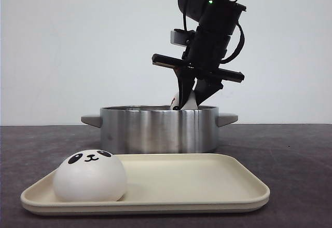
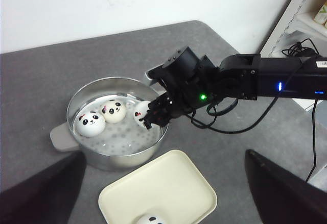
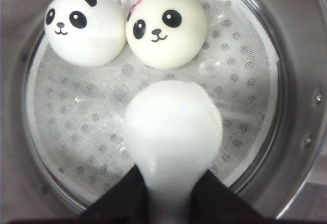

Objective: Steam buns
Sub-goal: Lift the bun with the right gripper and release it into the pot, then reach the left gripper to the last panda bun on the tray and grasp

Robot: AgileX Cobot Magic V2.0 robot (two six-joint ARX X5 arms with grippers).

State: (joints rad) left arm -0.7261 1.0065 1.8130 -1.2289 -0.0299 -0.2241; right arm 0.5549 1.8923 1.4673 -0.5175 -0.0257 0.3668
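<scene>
Placement of the third smooth white panda-faced bun (image 3: 172,127) is in hand: the right gripper (image 1: 191,101) pinches it between closed fingers, squeezing its base, just above the perforated steamer insert (image 3: 245,81) of the round stainless-steel pot (image 1: 155,129). Two buns (image 2: 89,123) already sit inside, side by side. Lower into bare space clear of both, then release. One bun (image 1: 90,176) waits on the cream rectangular tray (image 1: 207,184). The left gripper hovers spread wide, empty.

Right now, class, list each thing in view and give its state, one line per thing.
Right gripper: shut on a bun, inside the pot.
Held bun: squeezed, over the steamer liner.
Two buns: resting in the pot.
Fourth bun: on the tray.
Pot: uncovered.
Left gripper: open, empty.
</scene>
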